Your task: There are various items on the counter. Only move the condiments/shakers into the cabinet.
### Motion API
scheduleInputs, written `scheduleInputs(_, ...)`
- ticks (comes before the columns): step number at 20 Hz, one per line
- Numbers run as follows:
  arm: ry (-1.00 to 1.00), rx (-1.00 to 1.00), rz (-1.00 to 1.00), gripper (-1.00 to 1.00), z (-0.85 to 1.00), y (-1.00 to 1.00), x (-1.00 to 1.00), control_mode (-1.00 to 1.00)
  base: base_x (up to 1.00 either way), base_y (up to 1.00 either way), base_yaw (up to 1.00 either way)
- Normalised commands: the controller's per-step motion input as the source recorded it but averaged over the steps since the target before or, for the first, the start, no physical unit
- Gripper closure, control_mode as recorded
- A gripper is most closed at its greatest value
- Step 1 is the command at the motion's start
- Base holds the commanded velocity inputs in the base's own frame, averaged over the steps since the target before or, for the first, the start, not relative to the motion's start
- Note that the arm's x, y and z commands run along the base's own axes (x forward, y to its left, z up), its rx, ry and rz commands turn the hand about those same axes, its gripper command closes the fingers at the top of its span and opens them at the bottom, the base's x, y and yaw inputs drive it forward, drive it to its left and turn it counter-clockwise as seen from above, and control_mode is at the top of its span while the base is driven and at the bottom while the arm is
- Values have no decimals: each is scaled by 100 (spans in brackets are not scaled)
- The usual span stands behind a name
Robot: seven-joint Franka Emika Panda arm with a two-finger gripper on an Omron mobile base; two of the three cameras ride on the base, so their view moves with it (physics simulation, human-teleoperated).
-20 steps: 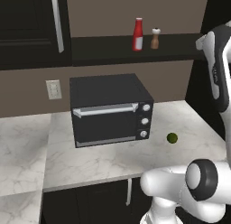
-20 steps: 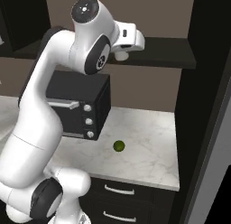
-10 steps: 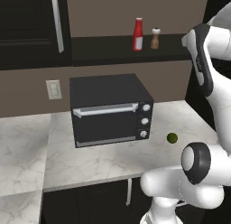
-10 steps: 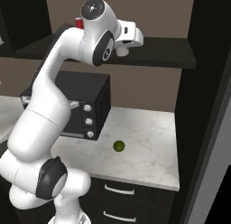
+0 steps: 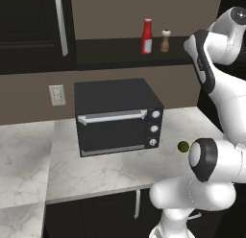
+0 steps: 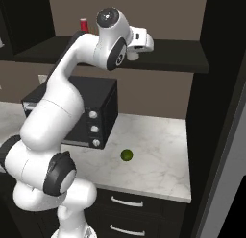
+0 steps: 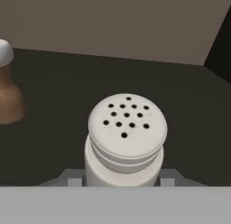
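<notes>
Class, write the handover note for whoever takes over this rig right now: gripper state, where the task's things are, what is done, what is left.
Gripper: shut on the white shaker, held up at the cabinet shelf.
Red bottle and brown shaker: standing on the shelf, side by side.
Lime: on the counter beside the toaster oven; it stays there.
Done: two condiments shelved.
Left: set the white shaker down on the shelf, to the right of the brown one, release, withdraw.

Our arm raised high, end effector closed on the white shaker

We see our end effector [image 7: 122, 181] level at shelf height, fingers clamped either side of the white shaker [image 7: 125, 139], elbow bent beneath it.
</notes>
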Motion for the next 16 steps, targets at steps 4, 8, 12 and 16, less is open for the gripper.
scheduleInputs(4,0,2,0,100,0,0,74,-100,0,0,0)
scheduleInputs(8,0,0,0,100,-6,0,62,-100,0,0,0)
scheduleInputs(12,0,0,0,100,-6,0,44,-100,0,0,0)
scheduleInputs(16,-1,0,0,-100,-4,0,28,-100,0,0,0)
